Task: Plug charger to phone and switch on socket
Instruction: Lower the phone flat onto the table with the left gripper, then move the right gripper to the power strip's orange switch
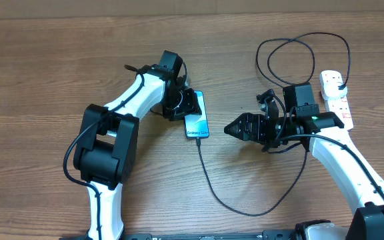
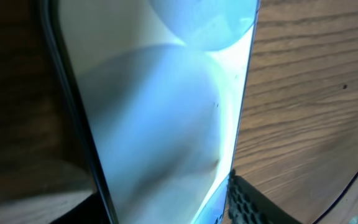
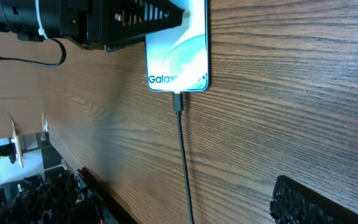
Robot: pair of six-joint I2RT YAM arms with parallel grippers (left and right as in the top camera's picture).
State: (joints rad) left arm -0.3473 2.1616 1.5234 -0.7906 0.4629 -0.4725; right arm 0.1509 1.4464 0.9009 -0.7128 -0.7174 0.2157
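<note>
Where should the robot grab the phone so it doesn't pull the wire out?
The phone lies flat with the charger in its short near end, so pinch its two long edges from above, toward the far end.

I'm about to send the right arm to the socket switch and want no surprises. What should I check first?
1. The connector is seated in the phone: ok, the right wrist view shows it in the port.
2. The left gripper steadies the phone: it lies over the top end; grip cannot tell.
3. The right gripper is free of the charger: ok, open and holding nothing.
4. The plug is in the socket: the cable reaches it; seating cannot tell.
5. Switch state on the socket: cannot tell, too small.
</note>
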